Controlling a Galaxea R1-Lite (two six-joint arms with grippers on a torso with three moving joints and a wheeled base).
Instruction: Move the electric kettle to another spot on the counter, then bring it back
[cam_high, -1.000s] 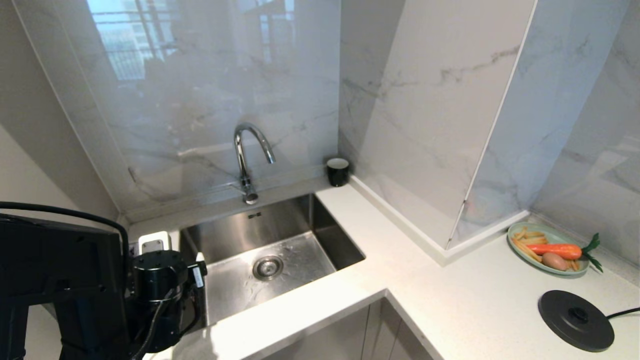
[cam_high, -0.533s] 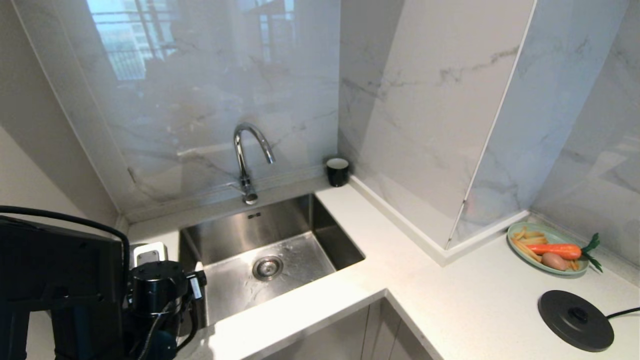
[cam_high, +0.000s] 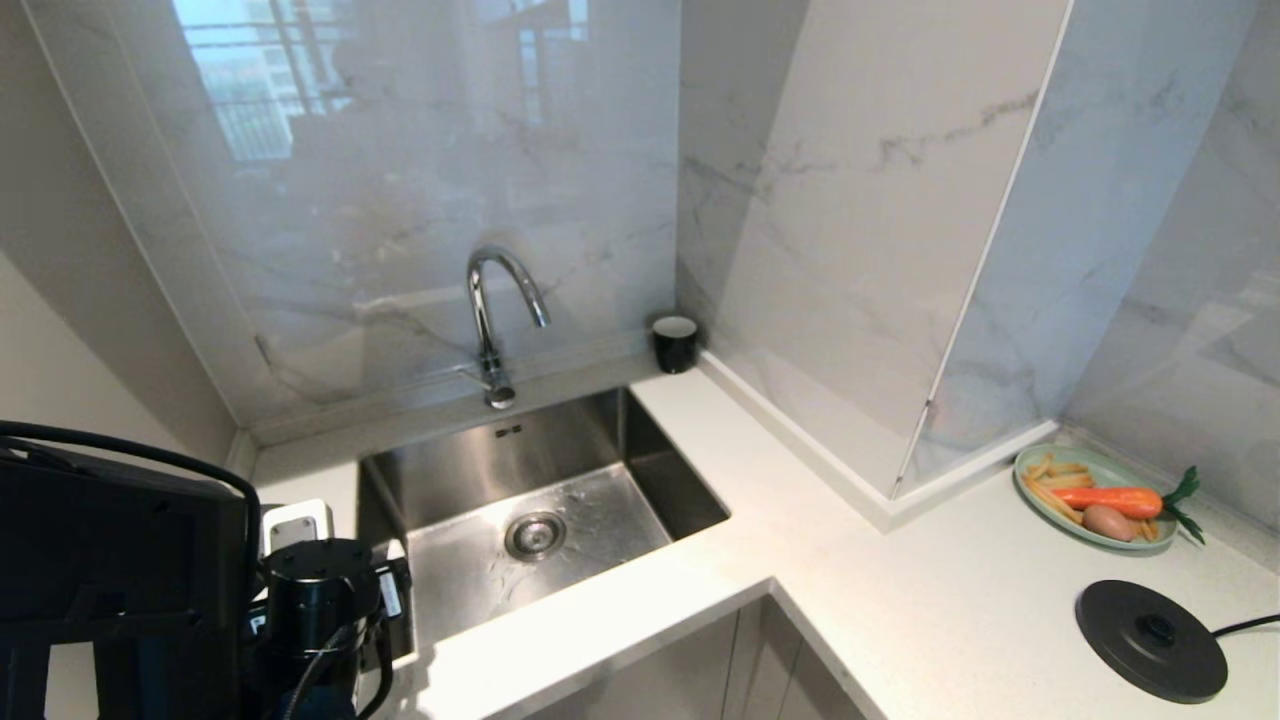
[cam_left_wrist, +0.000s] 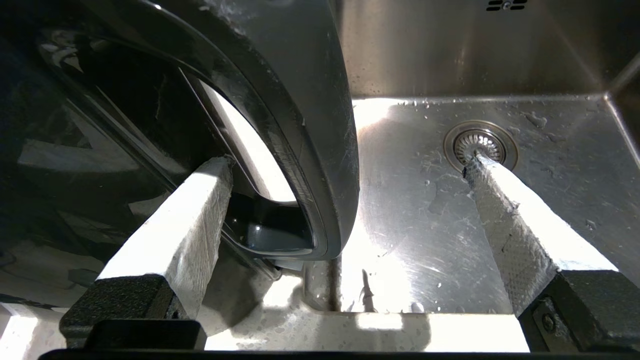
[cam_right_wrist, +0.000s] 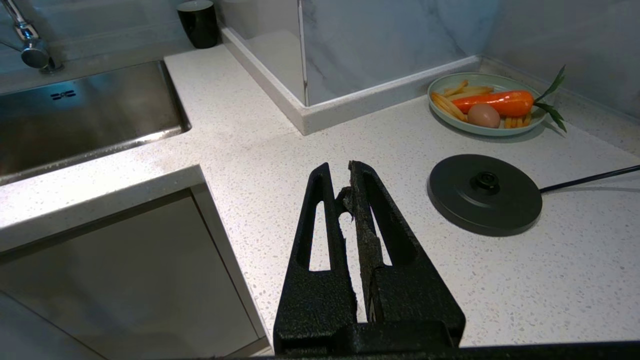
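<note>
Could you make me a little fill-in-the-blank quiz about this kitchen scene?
The left gripper has its fingers ___ on either side of the glossy black electric kettle's loop handle.
The right gripper, fingers ___, hangs over the pale speckled stone counter.
The flat round black corded base disc carries ___.
Missing: open; shut; nothing.

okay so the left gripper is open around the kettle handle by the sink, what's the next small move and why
Probably close the left gripper: one finger sits inside the electric kettle handle loop, the other outside over the sink, nothing gripped yet.
</note>
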